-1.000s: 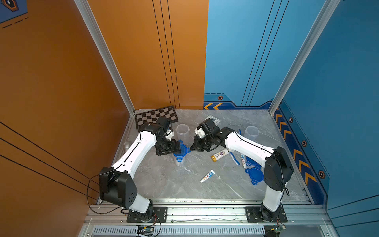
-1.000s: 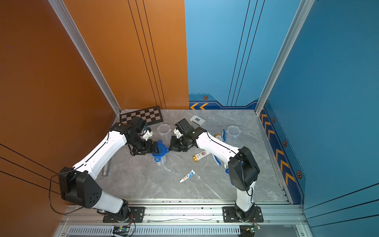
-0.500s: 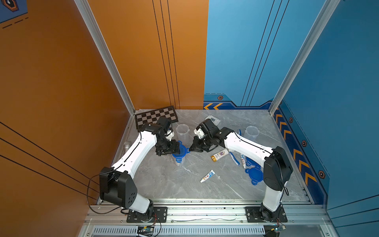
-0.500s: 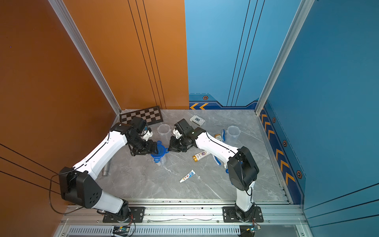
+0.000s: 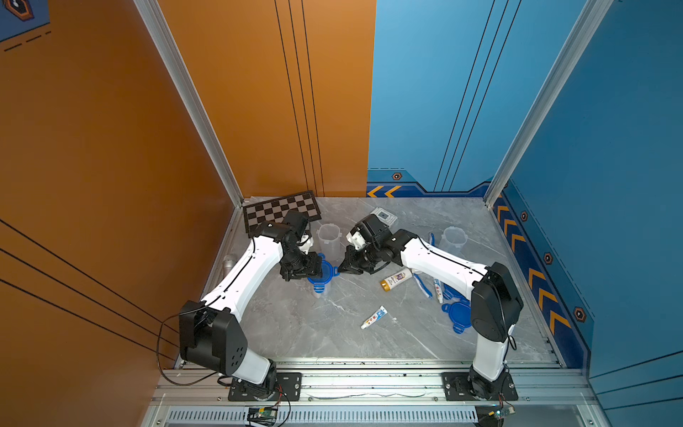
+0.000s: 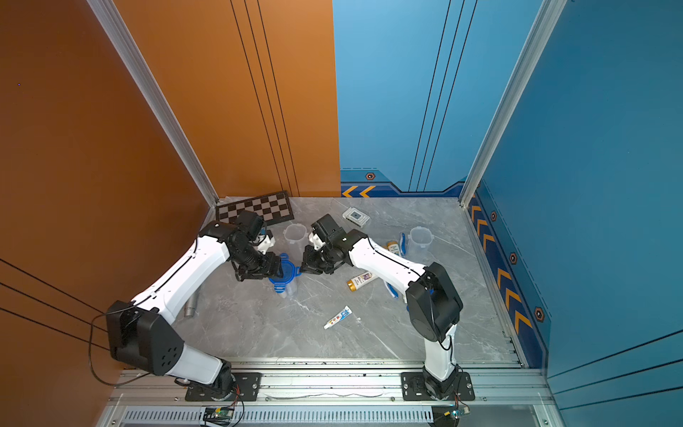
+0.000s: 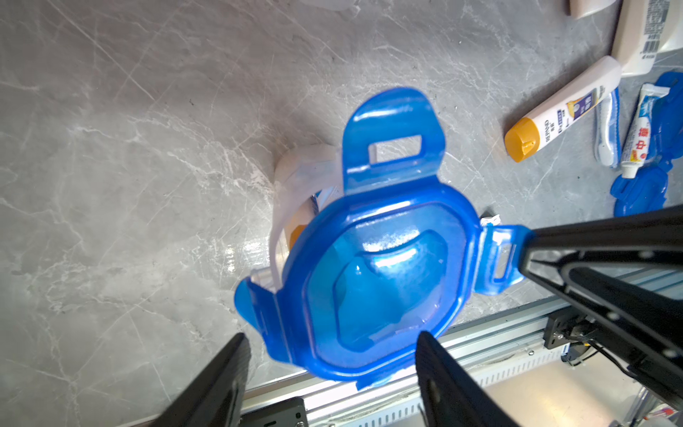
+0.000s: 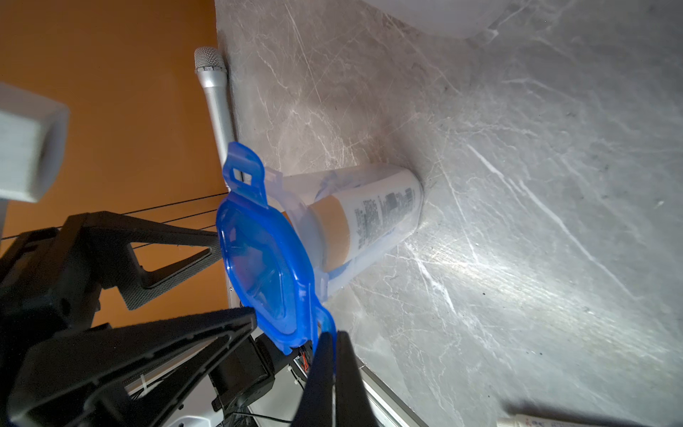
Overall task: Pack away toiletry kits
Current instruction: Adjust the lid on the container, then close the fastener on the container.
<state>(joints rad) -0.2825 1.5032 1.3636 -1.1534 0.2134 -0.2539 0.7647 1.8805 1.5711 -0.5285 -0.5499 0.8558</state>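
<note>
A clear cup (image 5: pixel 320 290) stands mid-table with a white gold-capped bottle (image 8: pixel 373 214) inside and a blue clip-tab lid (image 7: pixel 377 281) on its rim. My left gripper (image 7: pixel 332 340) is open, with one finger on each side of the lid's near edge. My right gripper (image 8: pixel 329 336) is shut on a side tab of that lid (image 5: pixel 334 271). Its black fingers (image 7: pixel 591 251) also show in the left wrist view. A loose bottle (image 5: pixel 396 279), a toothbrush (image 5: pixel 421 284) and a toothpaste tube (image 5: pixel 374 317) lie on the table to the right.
Two empty clear cups (image 5: pixel 329 236) (image 5: pixel 454 238) stand further back. A loose blue lid (image 5: pixel 458 314) lies by the right arm's base. A white box (image 5: pixel 384 215) and a checkerboard (image 5: pixel 281 212) sit at the back. A grey microphone (image 6: pixel 192 305) lies along the left wall.
My left gripper's jaws have narrowed around the lid. The right gripper has stayed shut on the tab, and both arms have barely moved.
</note>
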